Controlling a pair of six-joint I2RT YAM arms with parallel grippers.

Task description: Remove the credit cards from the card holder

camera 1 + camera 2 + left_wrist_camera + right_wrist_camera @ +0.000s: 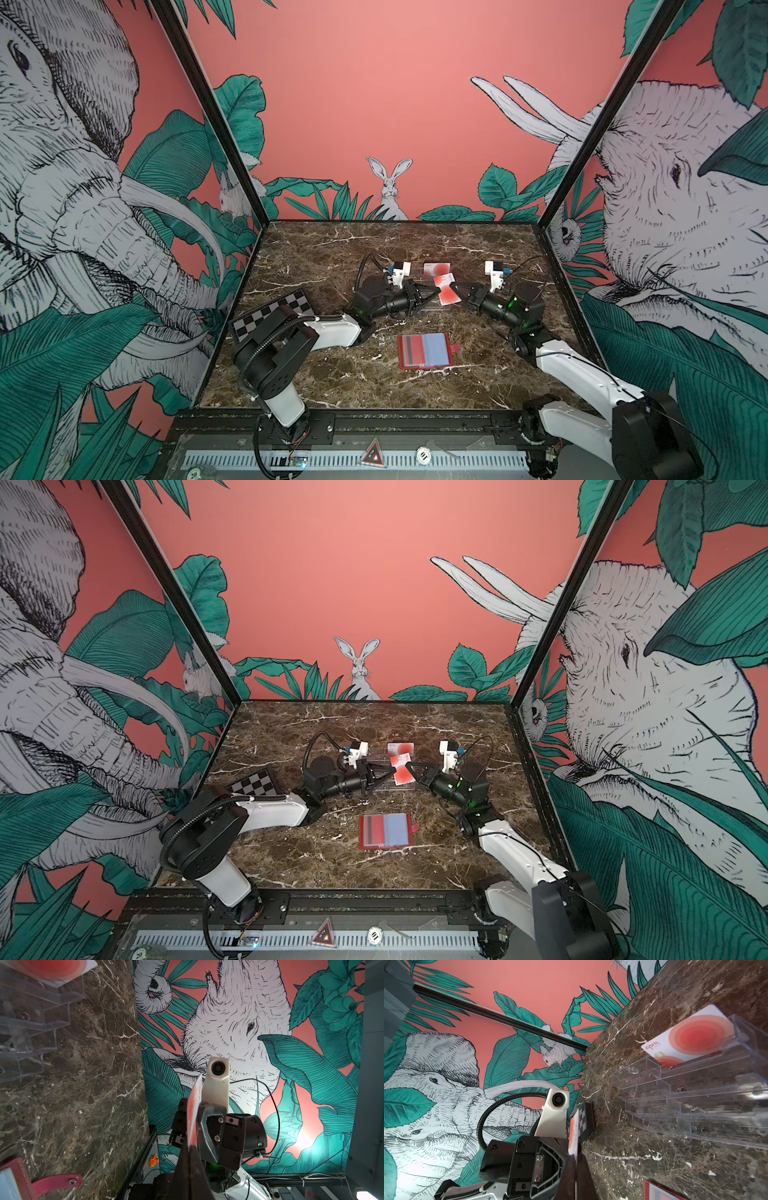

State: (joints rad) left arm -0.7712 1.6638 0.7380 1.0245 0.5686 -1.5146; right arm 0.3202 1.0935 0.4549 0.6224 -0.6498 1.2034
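The red card holder (424, 351) (385, 831) lies open on the marble near the front. A red card with a grey stripe (411, 349) and a pale blue card (436, 348) sit in its sleeves. Above the stand, a white credit card with a red-orange circle (449, 293) (402, 773) hangs between both arms. My left gripper (437, 293) (190, 1159) is shut on one end and my right gripper (458, 287) (577, 1167) is shut on the other end. This card shows edge-on in the left wrist view (194, 1109) and the right wrist view (573, 1134).
A clear acrylic tiered stand (695, 1101) (31, 1012) sits just behind the grippers, with another white card with a red-orange circle (436, 269) (691, 1036) standing in its back tier. A black-and-white chequered board (274, 313) lies at the left wall. Walls close in on three sides.
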